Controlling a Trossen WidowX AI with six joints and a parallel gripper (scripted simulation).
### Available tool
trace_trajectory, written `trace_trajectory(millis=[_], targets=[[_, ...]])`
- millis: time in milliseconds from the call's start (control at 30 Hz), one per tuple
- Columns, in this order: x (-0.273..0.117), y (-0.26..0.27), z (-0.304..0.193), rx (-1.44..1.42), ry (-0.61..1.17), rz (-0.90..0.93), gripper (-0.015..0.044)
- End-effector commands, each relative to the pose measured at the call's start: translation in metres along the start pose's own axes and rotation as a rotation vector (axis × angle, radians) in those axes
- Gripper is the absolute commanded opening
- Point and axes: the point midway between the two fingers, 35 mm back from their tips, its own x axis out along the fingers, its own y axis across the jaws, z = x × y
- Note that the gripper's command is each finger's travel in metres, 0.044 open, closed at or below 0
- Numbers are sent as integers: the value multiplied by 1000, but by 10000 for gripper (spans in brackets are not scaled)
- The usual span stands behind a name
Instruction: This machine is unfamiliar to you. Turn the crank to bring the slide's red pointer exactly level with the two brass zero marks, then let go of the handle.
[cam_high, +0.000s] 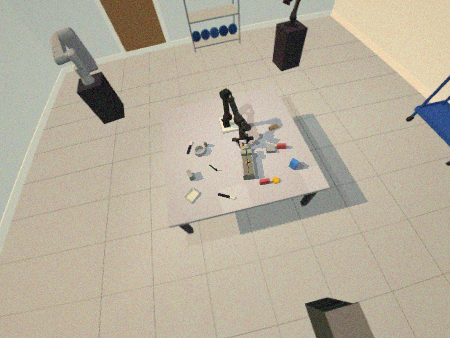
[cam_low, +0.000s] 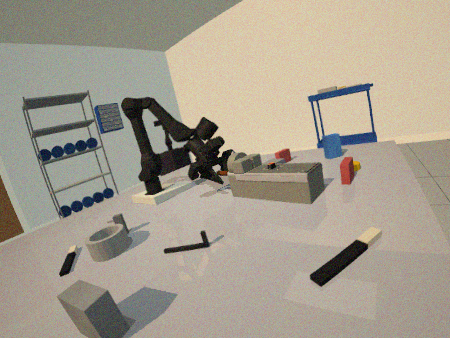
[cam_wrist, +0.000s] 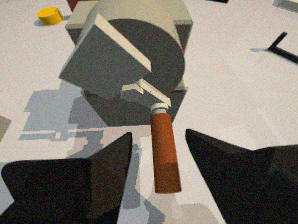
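Note:
The machine, a long grey-beige box (cam_high: 249, 171) (cam_low: 272, 190), has a round housing (cam_wrist: 150, 37) at its arm-side end. A small red pointer (cam_high: 248, 162) (cam_low: 271, 164) shows on its top; the brass zero marks are too small to make out, so its level against them cannot be told. A slanted grey block (cam_wrist: 102, 62) and a short crank arm (cam_wrist: 156, 94) are in front of the housing. The orange-brown handle (cam_wrist: 165, 150) (cam_low: 222, 173) points toward the wrist camera. My gripper (cam_wrist: 158, 134) (cam_high: 243, 140) is open, with one finger on each side of the handle and visible gaps between.
Beside the machine are a red block (cam_high: 264, 181) (cam_low: 346, 170), a yellow piece (cam_high: 276, 180) (cam_wrist: 50, 16), a blue object (cam_high: 294, 163) (cam_low: 332, 145) and another red block (cam_high: 281, 146). A grey ring (cam_low: 107, 242), black L-shaped tool (cam_low: 187, 247) and black-and-cream bar (cam_low: 340, 262) lie on the other side.

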Motion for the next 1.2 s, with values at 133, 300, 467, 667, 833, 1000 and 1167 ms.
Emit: trace_trajectory(millis=[133, 300, 467, 667, 833, 1000, 1167], targets=[[0, 0, 0, 0, 0, -1, 440], [-11, 1, 13, 0, -1, 0, 440], [-29, 1, 31, 0, -1, 0, 440], [-41, 1, 44, 0, -1, 0, 440], [-61, 3, 70, 2, -3, -1, 440], [-85, 3, 93, 2, -5, -3, 440], [-108, 0, 111, 3, -5, -4, 440]])
